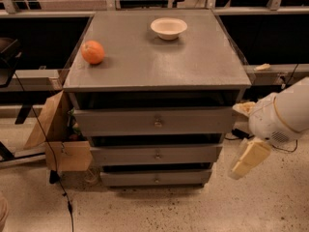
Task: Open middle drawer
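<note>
Three grey fronts stack at frame centre, the middle drawer (188, 154) between the taller drawer (116, 122) and the slimmer drawer (125, 179), while the gripper (250, 158), fully open, hangs right, apart, and may catch a neighbouring knob.

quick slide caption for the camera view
Robot's cream hand hangs right of the grey three-drawer cabinet, level with the round-knobbed grey middle drawer.

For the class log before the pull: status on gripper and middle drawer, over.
Gripper right of cabinet, level with middle drawer, not touching. Drawer looks shut, knob untouched. Nothing blocking its front.
</note>
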You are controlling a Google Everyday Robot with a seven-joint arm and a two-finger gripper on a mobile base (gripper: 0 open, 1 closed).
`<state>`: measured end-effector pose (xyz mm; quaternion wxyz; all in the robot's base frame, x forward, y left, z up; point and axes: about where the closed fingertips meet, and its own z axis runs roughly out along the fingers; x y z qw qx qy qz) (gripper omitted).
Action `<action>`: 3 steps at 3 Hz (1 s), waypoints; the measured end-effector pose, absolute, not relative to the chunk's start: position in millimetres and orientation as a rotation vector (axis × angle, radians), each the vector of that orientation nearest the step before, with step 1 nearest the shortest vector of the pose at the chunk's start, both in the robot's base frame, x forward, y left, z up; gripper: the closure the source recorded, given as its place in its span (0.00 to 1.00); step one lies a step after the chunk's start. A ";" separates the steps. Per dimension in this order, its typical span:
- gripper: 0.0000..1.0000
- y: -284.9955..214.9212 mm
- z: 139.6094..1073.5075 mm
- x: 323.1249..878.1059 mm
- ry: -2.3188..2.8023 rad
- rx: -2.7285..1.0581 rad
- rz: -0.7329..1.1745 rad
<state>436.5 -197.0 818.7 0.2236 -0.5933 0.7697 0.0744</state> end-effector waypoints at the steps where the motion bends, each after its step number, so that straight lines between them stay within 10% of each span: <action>1: 0.00 -188.7 747.2 456.5 2.074 -1.536 0.334; 3: 0.00 -190.1 732.8 474.4 2.059 -1.487 0.317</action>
